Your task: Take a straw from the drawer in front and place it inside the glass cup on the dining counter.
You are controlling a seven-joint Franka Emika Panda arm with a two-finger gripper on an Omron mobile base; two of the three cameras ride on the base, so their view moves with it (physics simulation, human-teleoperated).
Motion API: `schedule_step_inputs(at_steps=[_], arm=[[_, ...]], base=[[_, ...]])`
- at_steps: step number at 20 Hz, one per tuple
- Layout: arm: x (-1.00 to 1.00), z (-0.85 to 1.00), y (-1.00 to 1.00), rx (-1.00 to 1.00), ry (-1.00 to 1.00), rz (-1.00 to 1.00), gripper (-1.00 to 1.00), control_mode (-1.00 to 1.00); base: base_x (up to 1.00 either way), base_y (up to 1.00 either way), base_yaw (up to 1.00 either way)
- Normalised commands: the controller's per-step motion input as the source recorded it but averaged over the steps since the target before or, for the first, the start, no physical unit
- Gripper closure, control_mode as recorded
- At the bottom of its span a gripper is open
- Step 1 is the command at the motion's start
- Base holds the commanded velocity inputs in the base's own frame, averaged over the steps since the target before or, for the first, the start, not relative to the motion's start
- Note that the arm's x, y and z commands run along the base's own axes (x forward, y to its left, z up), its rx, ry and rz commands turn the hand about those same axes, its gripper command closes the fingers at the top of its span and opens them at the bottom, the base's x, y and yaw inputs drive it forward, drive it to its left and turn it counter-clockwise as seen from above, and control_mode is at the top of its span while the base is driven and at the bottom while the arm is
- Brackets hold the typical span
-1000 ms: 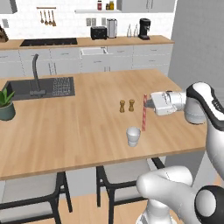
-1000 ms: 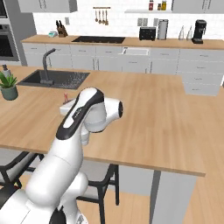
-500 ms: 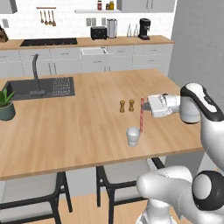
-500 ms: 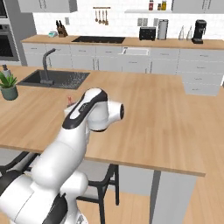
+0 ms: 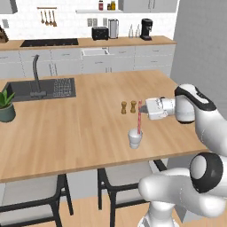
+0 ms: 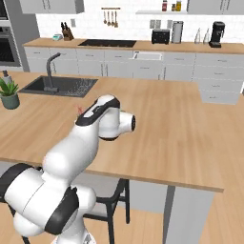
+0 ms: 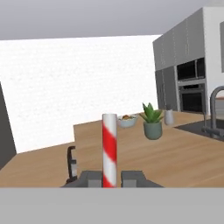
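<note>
We see a simulated kitchen with a large light-wood dining surface (image 5: pixel 80 128), a sink (image 5: pixel 42 90) set near its far left corner. A white robot arm reaches sideways over the surface near its right end. Its pincer (image 5: pixel 142 108) is shut tight on a red-and-white striped straw (image 5: pixel 139 119), gripping it near the top so it hangs upright. In the hand view the straw (image 7: pixel 109 148) rises straight between the two dark fingertips (image 7: pixel 89 178).

A small translucent glass cup (image 5: pixel 135 138) stands close to the near edge of the surface, toward its right end. The straw's lower end meets the cup's rim from above; we cannot tell whether the tip is already inside. Two brown shakers (image 5: pixel 128 107) stand just behind the cup.

We judge this to be the placing step. The next move calls for bringing the straw a little further left while lowering it into the cup, then releasing it.
</note>
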Motion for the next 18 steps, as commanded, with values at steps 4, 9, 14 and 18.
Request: schedule_step_inputs(at_steps=[4, 9, 14, 18], arm=[[0.41, -0.23, 0.00, 0.00, 0.00, 0.00, 1.00, -1.00], [0.39, -0.23, 0.00, 0.00, 0.00, 0.00, 1.00, -1.00], [0.21, -0.27, 0.00, -0.01, 0.00, 0.00, 1.00, -1.00], [0.24, -0.24, 0.00, -0.02, 0.00, 0.00, 1.00, -1.00]], base=[[0.00, 0.00, 0.00], [0.00, 0.00, 0.00], [0.00, 0.00, 0.00], [0.00, 0.00, 0.00]])
